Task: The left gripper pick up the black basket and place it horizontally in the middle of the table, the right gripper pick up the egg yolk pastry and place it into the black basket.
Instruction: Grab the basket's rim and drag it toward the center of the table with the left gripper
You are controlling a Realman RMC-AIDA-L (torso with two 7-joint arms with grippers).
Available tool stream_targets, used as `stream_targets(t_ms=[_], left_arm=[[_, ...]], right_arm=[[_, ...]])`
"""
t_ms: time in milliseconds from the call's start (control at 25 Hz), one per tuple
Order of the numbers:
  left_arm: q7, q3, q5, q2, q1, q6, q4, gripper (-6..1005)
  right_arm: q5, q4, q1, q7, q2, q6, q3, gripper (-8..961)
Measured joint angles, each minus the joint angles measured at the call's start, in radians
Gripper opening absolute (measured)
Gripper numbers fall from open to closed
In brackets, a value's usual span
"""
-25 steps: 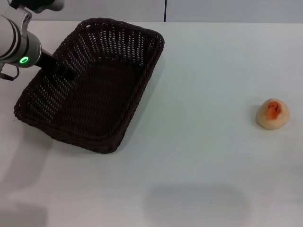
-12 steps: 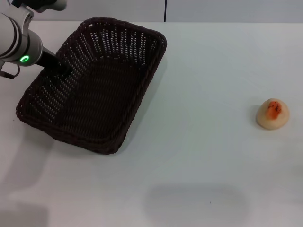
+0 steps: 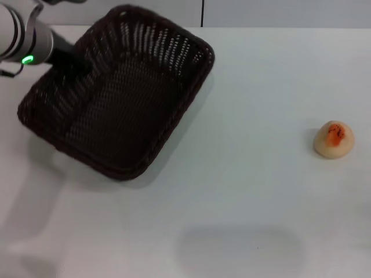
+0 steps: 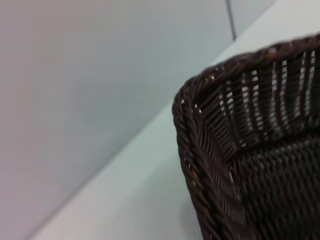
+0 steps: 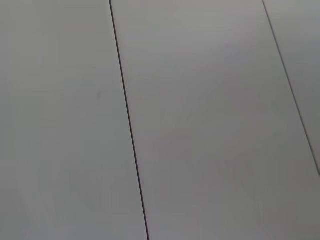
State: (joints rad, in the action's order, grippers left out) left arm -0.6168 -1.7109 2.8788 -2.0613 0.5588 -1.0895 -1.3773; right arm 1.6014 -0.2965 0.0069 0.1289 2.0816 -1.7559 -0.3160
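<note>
Black basket (image 3: pixel 119 98) sits skewed at the table's (image 3: pixel 243 191) far left corner in the head view, its left rim clamped by the left gripper (image 3: pixel 74 58). Egg yolk pastry (image 3: pixel 333 139) rests near the right edge, bare tabletop between them. Left wrist view: a braided basket corner (image 4: pixel 200 150) above white tabletop (image 4: pixel 135 195). Right wrist view: only grey wall panels (image 5: pixel 200 120).

Black basket (image 3: pixel 119 95) now higher and farther right, tilted, under left pincer (image 3: pixel 75 61).

My left gripper (image 3: pixel 74 58) was clamped on the black basket's (image 3: pixel 122 104) rim, arm reaching from the left.
</note>
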Motion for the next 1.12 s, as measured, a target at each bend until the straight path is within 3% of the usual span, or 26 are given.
stream_targets(t_ms=[280,680,1120], left_arm=[[-0.162,0.004,-0.149,0.001,0.014,-0.044,-0.129,311],[-0.282,0.000,-0.285,0.000,0.057,-0.121,-0.161,199],[-0.351,-0.009,-0.390,0.000,0.081,-0.230,-0.228,197]], right_arm=[[0.000,-0.001,0.000,0.006,0.000,-0.003,0.000,747],[0.000,-0.003,-0.003,0.007,0.000,-0.019,0.000,745],[0.000,-0.004,0.001,0.009,0.000,-0.025,0.000,742]])
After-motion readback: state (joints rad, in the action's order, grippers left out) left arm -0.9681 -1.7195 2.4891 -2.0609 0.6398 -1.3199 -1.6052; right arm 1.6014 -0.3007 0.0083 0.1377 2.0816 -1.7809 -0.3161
